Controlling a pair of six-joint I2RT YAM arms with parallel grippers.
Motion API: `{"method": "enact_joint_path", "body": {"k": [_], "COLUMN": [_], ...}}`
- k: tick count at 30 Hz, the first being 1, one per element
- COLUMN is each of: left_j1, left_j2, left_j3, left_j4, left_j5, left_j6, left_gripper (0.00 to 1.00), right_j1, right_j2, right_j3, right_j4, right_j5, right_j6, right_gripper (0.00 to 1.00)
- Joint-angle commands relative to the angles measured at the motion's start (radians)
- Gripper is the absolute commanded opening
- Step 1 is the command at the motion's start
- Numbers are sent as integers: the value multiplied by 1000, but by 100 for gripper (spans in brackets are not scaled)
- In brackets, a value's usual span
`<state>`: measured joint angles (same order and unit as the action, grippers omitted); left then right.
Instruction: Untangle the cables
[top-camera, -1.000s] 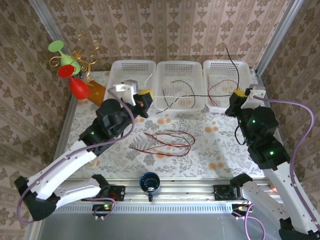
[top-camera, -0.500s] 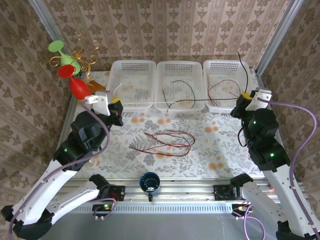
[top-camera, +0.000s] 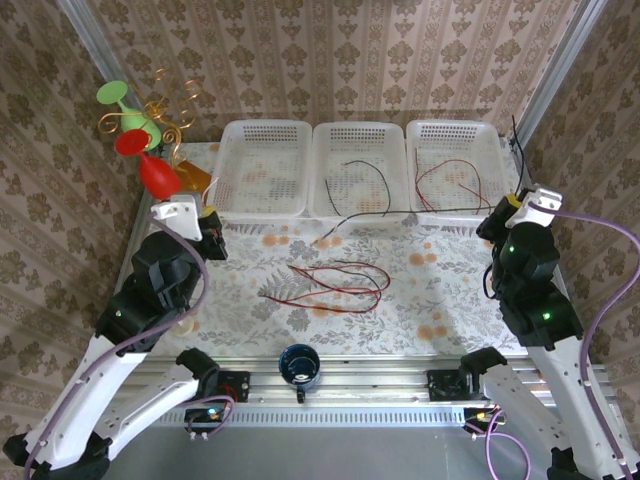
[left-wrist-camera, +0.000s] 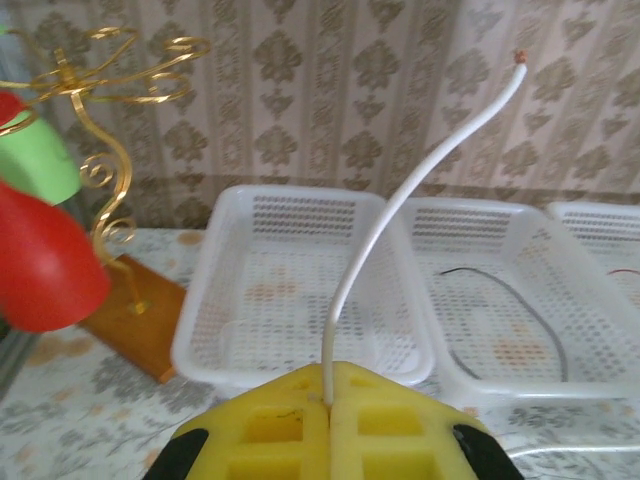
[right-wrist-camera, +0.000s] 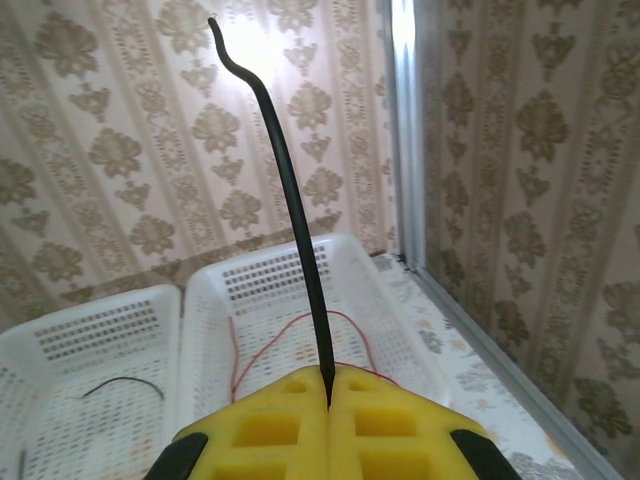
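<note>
My left gripper (top-camera: 207, 216) is shut on a white cable (left-wrist-camera: 370, 260), which rises from the closed yellow pads (left-wrist-camera: 400, 425) to a copper-tipped end. My right gripper (top-camera: 508, 206) is shut on a black cable (right-wrist-camera: 295, 230). That black cable (top-camera: 420, 211) stretches left along the basket fronts to a loose end near the table's middle. A tangle of red and black cables (top-camera: 335, 280) lies on the floral table. A black cable (top-camera: 365, 175) lies in the middle basket (top-camera: 360, 131), and a red cable (top-camera: 450, 175) in the right basket (top-camera: 452, 126).
The left basket (top-camera: 262, 127) holds no cable. A gold wire stand with red and green goblets (top-camera: 140, 150) rises at the far left, close to my left gripper. A dark cup (top-camera: 299, 363) sits at the near edge. A metal post (top-camera: 555, 75) borders the right side.
Both grippers have drawn apart: the left went left and nearer, the right went right. The black cable slid out across the basket fronts and now stretches through the air from the right gripper.
</note>
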<state>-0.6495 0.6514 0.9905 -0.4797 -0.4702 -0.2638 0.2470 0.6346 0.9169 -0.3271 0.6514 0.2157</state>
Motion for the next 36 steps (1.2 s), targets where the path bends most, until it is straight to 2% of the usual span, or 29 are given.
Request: {"method": "enact_joint_path", "body": {"k": [1,9,15,17,22,29,36], "left_j1": [43,106,113,113,113,114,113], "left_j2": [-15,-153,-177,-181,-168,-88,-58], "left_j3": [30,-98,-135,-144,-186,-196,-227], "left_j4": [-95,-40,-90,-72,36,81,124], "left_j5": [-92,-270,-291,-268,-123,-8,46], "left_j6": [21,-43,-99,-105,-109,-162,-206], "left_gripper": [0,0,0,0,0,0,0], "right_j1": [-15,-54,-95,-100,-100,-100,-96], "right_j2": [3,26,43,33,-8,25,127], "right_j3": [-5,-12,-10,-16,-40,81,216], "right_j4": [-40,-79,-113,-103,-27,36,300], "right_j5": [161,332,377,321,95,-191,-497], "right_j6": [27,44,58,61,68,46,107], "right_gripper": [0,0,0,0,0,0,0]}}
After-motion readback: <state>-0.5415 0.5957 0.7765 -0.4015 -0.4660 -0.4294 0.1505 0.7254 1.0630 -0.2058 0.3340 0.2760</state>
